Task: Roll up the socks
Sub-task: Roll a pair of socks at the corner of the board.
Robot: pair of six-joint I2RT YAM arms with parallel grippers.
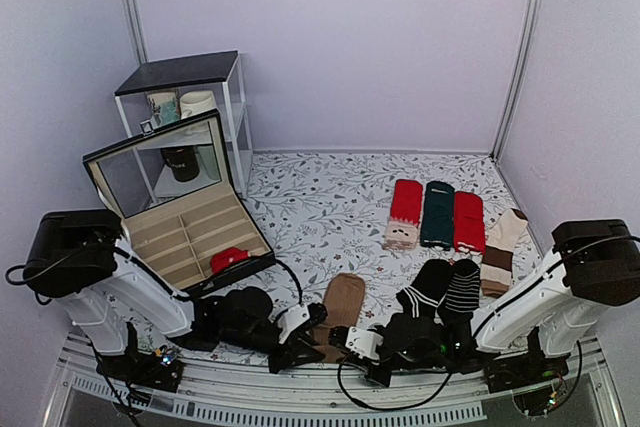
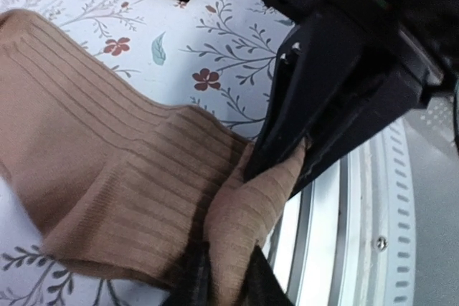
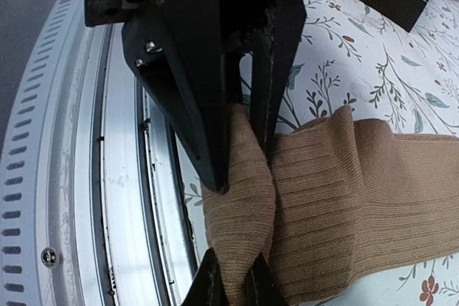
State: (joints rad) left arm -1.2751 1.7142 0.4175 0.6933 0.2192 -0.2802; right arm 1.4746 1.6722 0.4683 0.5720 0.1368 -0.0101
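Tan-brown ribbed socks: one flat strip on the floral table, at the near edge between the two arms, its near end bunched into a raised fold. Left gripper: opening to let go of that fold. Right gripper: pinching the same fold from the opposite side. Black striped socks: near, to the right. Red and green socks: farther back.
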